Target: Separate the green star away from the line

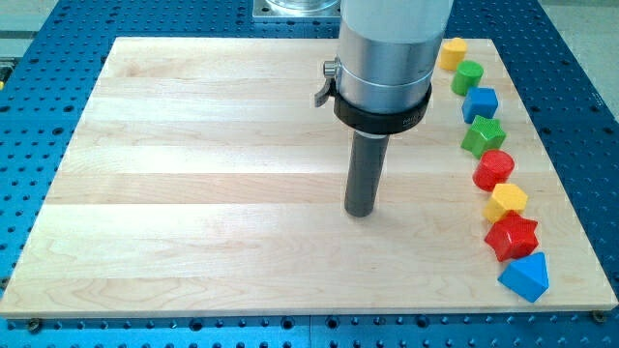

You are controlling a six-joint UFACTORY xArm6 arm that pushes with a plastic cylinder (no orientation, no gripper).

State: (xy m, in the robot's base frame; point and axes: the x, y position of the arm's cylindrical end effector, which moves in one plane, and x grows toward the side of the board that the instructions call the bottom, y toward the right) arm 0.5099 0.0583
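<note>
The green star [482, 135] sits in a curved line of blocks along the view's right edge of the wooden board [193, 174]. From top to bottom the line holds a yellow block [451, 53], a green block [467, 76], a blue block [480, 103], the green star, a red block [493, 170], a yellow block [507, 202], a red star [511, 237] and a blue block [525, 276]. My tip [361, 212] rests on the board, well to the left of the line and lower than the green star, touching no block.
The arm's wide grey body [387, 58] hangs over the board's upper middle. A blue perforated table [39, 116] surrounds the board on all sides.
</note>
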